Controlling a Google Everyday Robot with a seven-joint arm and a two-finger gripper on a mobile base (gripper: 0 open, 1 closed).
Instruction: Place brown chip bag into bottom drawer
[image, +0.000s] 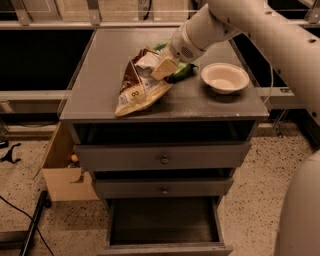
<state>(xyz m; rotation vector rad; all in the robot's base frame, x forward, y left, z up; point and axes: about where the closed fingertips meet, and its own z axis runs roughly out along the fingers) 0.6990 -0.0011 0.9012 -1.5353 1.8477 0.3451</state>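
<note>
Brown crinkly chip bag with a white label panel lies tilted on the grey cabinet top, its lower corner at the front edge, above the open dark-grey bottom drawer. We see the white arm reaching down from the upper right, its tan gripper clenched on the bag's raised upper end. Only slivers of a green snack bag show behind the gripper; the arm's base is cut off
</note>
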